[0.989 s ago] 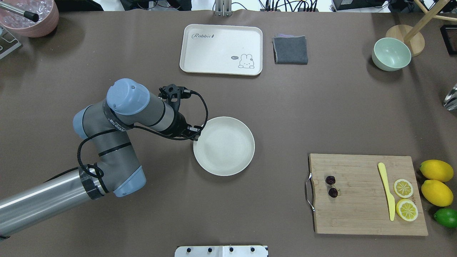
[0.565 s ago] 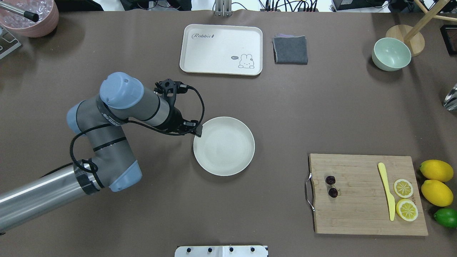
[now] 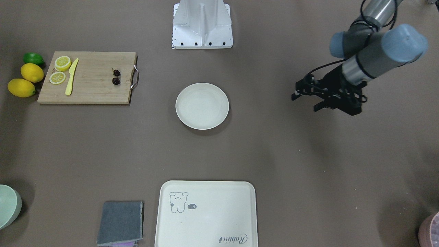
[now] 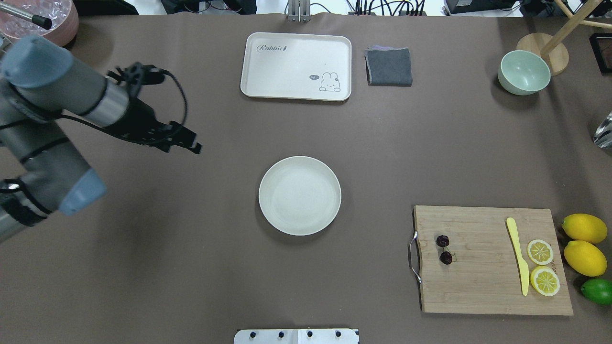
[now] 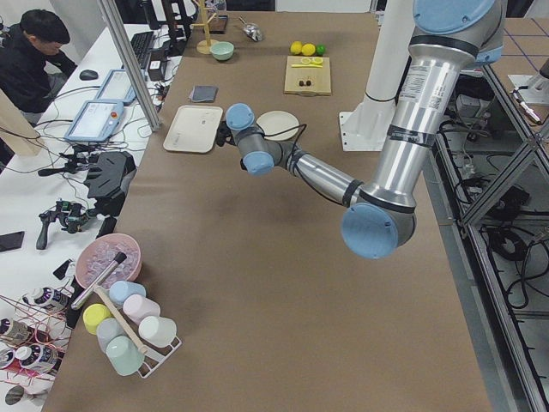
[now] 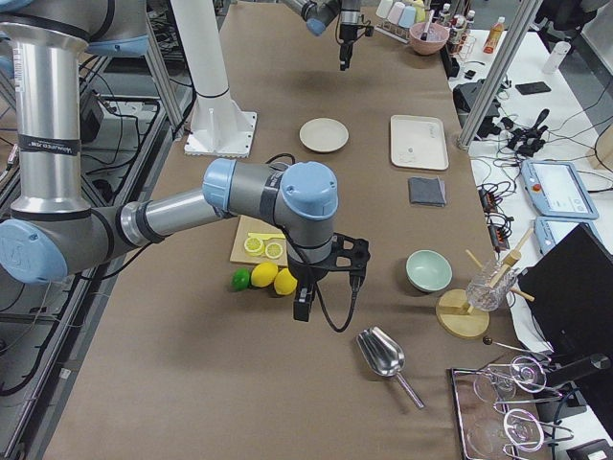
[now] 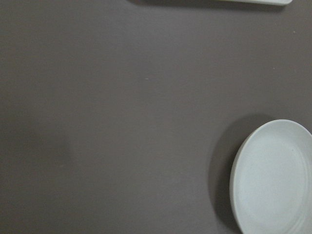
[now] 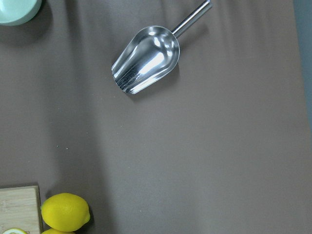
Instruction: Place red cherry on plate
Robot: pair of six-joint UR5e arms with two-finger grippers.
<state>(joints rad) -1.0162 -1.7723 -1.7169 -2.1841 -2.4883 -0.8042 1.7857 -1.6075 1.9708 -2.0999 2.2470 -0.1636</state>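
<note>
Clearly, one pair of tiny dark maroon cherries (image 4: 446, 258) lies on the single bamboo cutting board (image 4: 478, 286) at the overhead frame's lower right. The pair is near the board's metal-handled left edge, its long axis running roughly top to bottom. One round cream-white plate (image 4: 300, 196) sits at centre, well apart. Two lemon slices (image 4: 540, 252), two whole lemons (image 4: 584, 228), one lime (image 4: 597, 291) and one yellow knife (image 4: 519, 253) lie further right. The left end effector (image 3: 305, 102) hangs with fingers apart; the right end effector's state I cannot tell.
</note>
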